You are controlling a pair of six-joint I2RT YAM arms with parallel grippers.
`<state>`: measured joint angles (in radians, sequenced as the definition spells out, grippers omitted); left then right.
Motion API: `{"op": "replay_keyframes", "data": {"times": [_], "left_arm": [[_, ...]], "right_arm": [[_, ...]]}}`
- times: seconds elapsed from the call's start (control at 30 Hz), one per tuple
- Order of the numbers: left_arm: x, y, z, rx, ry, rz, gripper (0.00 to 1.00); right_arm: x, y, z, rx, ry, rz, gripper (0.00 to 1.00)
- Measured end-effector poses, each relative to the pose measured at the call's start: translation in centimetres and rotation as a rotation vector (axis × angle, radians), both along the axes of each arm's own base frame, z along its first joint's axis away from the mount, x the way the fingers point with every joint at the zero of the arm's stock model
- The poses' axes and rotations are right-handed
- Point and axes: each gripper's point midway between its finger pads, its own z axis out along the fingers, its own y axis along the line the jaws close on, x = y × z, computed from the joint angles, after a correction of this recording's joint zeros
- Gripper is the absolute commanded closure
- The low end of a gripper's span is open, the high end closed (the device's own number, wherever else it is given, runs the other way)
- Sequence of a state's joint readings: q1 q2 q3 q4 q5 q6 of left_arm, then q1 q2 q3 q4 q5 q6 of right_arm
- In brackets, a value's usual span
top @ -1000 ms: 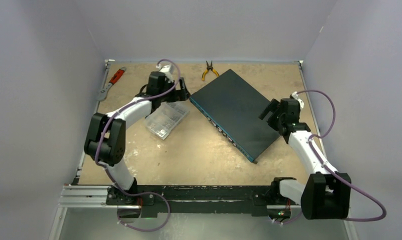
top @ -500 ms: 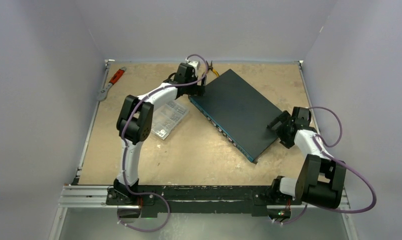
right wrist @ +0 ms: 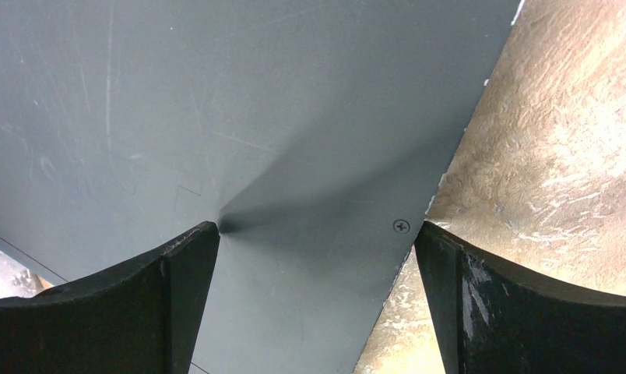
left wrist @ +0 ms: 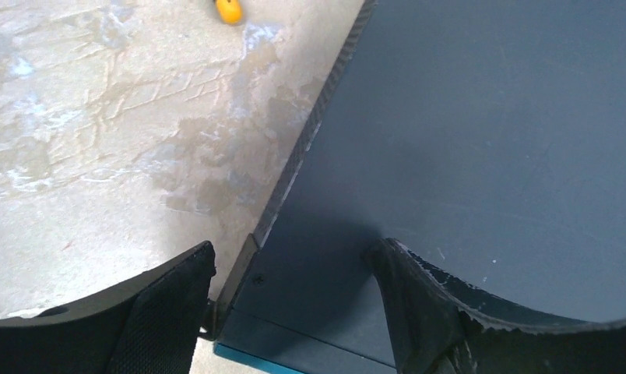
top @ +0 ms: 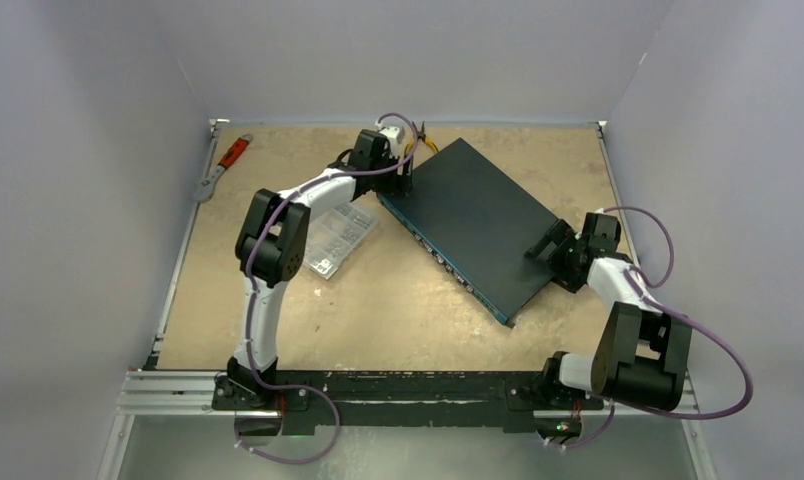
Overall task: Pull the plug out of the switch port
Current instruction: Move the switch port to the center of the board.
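The switch (top: 473, 225) lies flat and diagonal on the table, its blue-edged port face (top: 443, 262) towards the front left. I cannot make out a plug in the ports. My left gripper (top: 405, 180) is open over the switch's far left corner. In the left wrist view it (left wrist: 290, 269) straddles the side edge of the switch (left wrist: 489, 140), one finger (left wrist: 162, 312) over the table, the other over the top. My right gripper (top: 553, 250) is open at the right corner. In the right wrist view it (right wrist: 318, 234) straddles the side edge of the switch (right wrist: 216, 101).
A clear plastic compartment box (top: 333, 238) lies left of the switch under the left arm. A red-handled wrench (top: 223, 165) lies at the far left. Yellow-handled pliers (top: 423, 142) lie at the back, just beyond the left gripper; one handle tip shows in the left wrist view (left wrist: 229, 9).
The left arm swung right and down to the switch's far left corner. The right gripper moved from above the switch's right edge down to its right corner.
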<state>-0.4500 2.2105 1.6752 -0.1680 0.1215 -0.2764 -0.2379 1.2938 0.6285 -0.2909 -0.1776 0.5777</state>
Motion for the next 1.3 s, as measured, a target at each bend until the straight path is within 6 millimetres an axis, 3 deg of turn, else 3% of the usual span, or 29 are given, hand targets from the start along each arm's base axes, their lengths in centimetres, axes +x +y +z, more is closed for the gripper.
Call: {"op": "replay_keyframes", "data": {"times": [0.23,0.67,1.03,1.3], "left_arm": [[-0.7,-0.6,-0.2,-0.055,-0.007,-0.037,0.42],[-1.2,0.0,0.0,-0.137,-0.024,-0.064,0.51],[-2.3,0.5,-0.1,-0.164,0.0,-0.053,0.52],[-4.2,0.3,-0.3,-0.173,0.016,-0.013,0.53]], "right_arm": [[0.1,0.4,0.0,-0.002,0.003,0.075,0.02],[0.8,0.4,-0.2,0.056,0.086,0.121,0.02],[5.3,-1.3,0.0,0.029,0.045,0.126,0.02],[8.3,-2.8,0.3,-0.016,0.002,0.119,0.02]]}}
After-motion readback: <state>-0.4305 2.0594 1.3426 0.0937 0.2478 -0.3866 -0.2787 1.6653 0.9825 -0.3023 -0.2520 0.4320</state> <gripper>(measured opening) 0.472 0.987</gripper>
